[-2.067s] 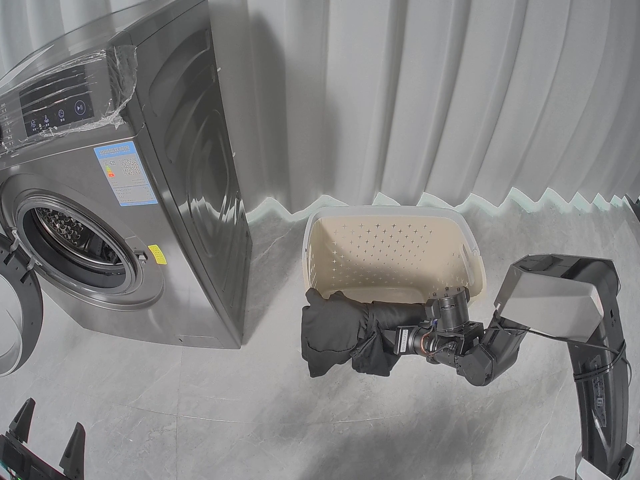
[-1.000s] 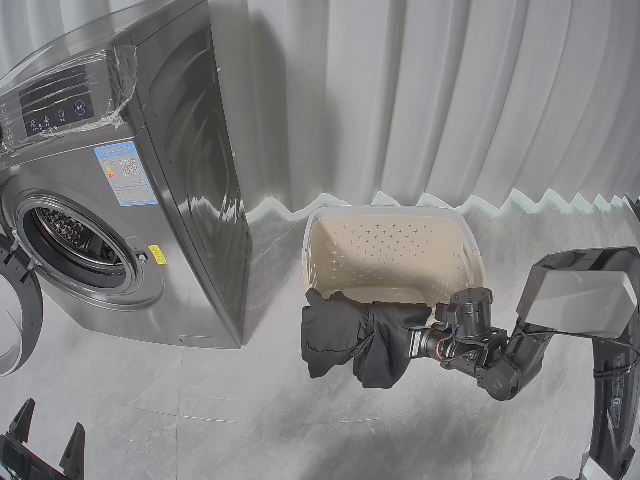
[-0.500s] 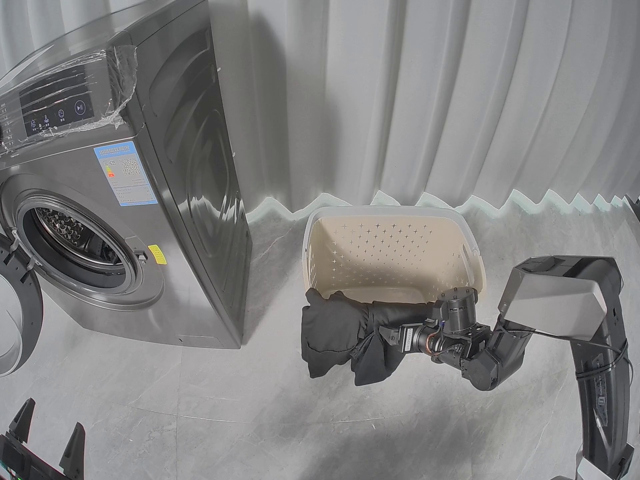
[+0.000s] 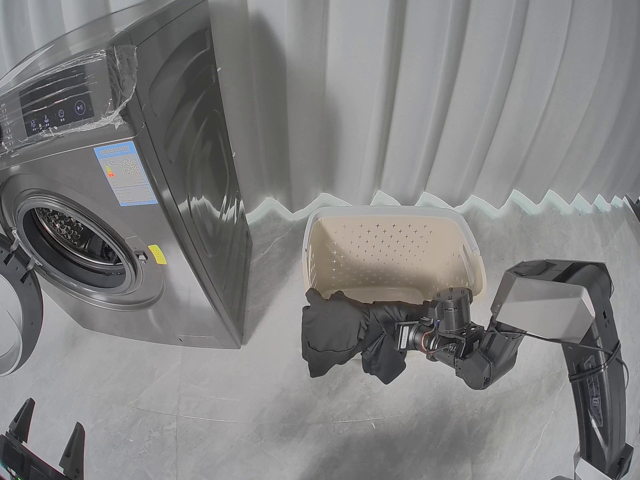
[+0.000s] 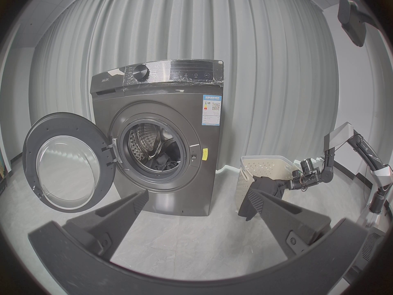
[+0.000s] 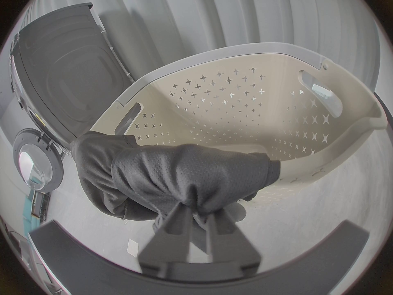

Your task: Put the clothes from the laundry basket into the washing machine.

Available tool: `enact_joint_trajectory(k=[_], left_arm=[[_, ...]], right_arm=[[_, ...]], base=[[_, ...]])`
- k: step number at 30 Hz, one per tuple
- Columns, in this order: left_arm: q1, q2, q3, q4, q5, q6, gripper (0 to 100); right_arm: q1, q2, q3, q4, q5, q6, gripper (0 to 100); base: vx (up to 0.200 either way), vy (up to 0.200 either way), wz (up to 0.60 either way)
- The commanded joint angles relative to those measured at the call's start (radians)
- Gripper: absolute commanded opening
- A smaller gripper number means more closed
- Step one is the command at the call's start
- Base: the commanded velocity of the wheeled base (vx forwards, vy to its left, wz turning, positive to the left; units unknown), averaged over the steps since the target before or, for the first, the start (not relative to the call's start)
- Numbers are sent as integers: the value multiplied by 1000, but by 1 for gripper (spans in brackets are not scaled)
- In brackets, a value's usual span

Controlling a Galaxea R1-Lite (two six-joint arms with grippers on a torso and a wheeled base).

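Observation:
A dark grey garment hangs over the near rim of the cream laundry basket on the floor, partly draped down its outside. My right gripper is shut on a bunched fold of the garment, just outside that rim; the right gripper pinches the cloth at its tips. The basket's inside looks bare. The washing machine stands to the left, with its round door swung open and dark clothes lying in the drum. My left gripper hangs open low at the left, holding nothing.
White curtains run behind the basket and machine. Grey tiled floor lies open between the machine's front and the basket. The open door juts out at the far left.
Over the last second my right gripper moved a little left, back toward the basket, closing on the garment, whose hanging fold shifted. The left arm stayed still.

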Motion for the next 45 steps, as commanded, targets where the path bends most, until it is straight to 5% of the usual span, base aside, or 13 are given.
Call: enact_joint_trajectory(k=[1, 23, 29, 37, 45], left_arm=[[0, -16, 16, 1, -1, -1, 100], [0, -16, 16, -1, 0, -1, 100], [0, -16, 16, -1, 0, 1, 100], [0, -16, 16, 1, 0, 6, 100], [0, -16, 16, 1, -3, 15, 100]], right_arm=[[6, -12, 17, -4, 1, 3, 0], [110, -467, 460, -311, 0, -1, 0], [133, -581, 488, -374, 1, 3, 0], [210, -806, 445, -294, 3, -2, 0], [229, -912, 517, -229, -28, -74, 0]], base=[[0, 0, 0], [0, 0, 0], [0, 0, 0], [0, 0, 0], [0, 0, 0]])
